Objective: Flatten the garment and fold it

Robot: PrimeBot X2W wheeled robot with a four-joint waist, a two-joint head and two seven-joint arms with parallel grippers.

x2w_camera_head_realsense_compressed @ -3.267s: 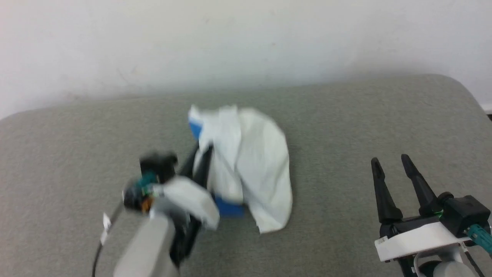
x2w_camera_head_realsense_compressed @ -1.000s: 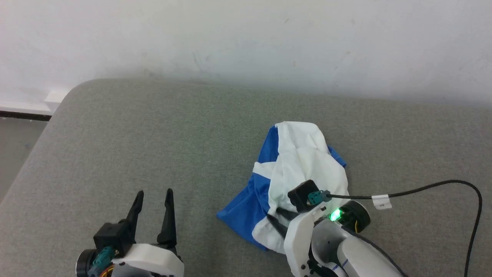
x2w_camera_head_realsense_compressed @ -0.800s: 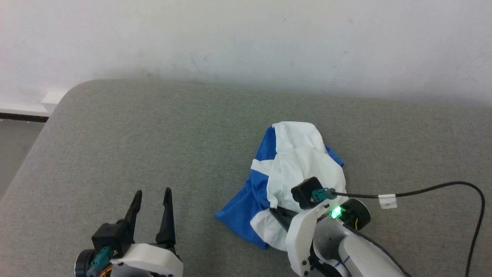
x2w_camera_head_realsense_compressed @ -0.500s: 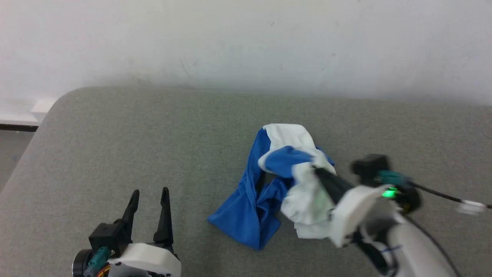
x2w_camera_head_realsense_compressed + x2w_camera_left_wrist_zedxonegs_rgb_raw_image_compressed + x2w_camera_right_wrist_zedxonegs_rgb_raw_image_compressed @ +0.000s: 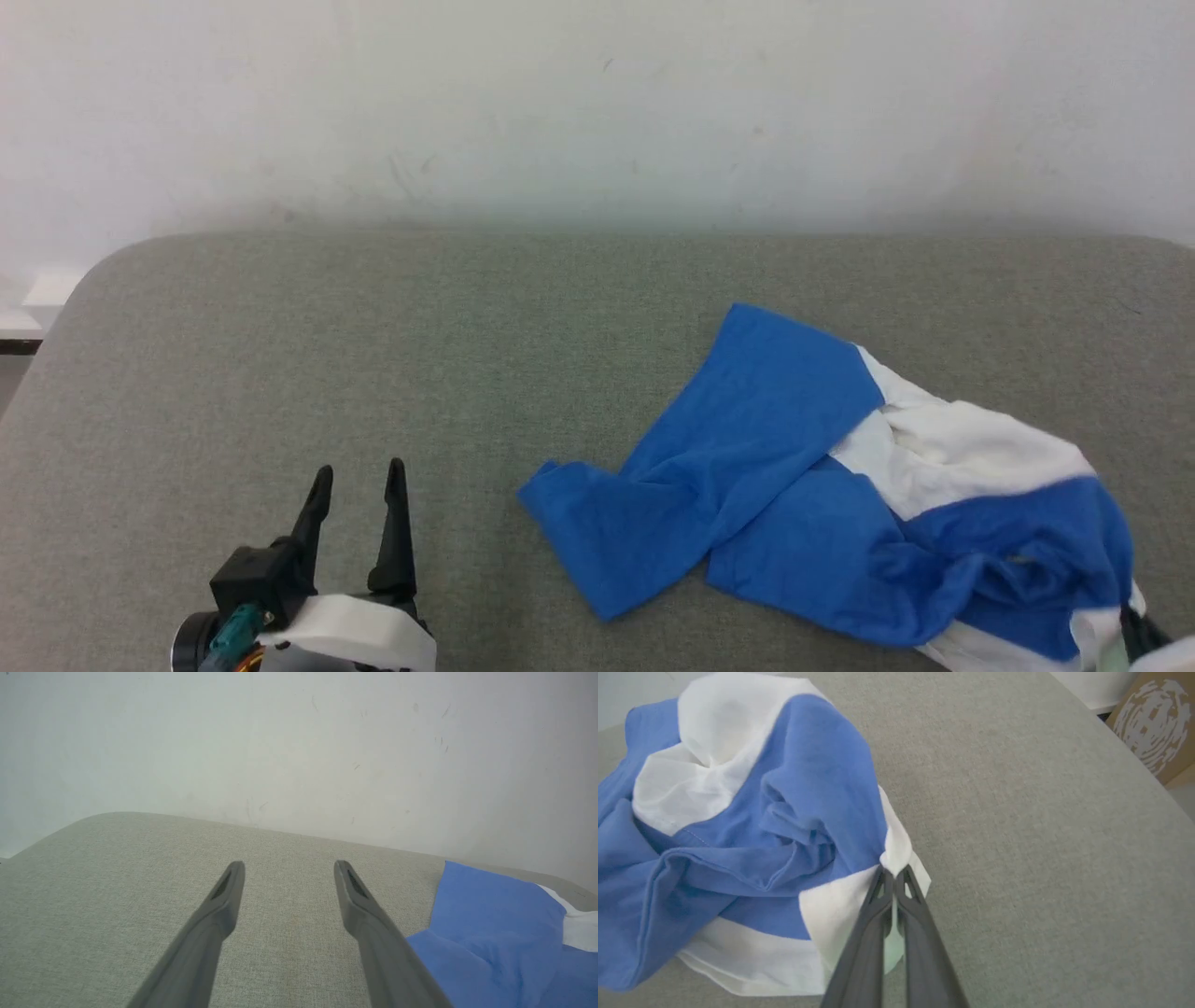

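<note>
The shirt (image 5: 822, 485) lies bunched at the lower right of the head view on the grey surface (image 5: 327, 336), a blue sleeve (image 5: 747, 401) spread toward centre, and the right end effector (image 5: 893, 877) is clamped on a white edge. Best play, I reckon: draw that edge outward, low and steady, so the layers slide apart. The left end effector (image 5: 358, 469), wide open at lower left and well apart from the cloth, should take the sleeve for tension.

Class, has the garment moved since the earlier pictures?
Yes: the garment has stretched rightward, away from the grey surface's rounded left corner, pulled by the right gripper.
</note>
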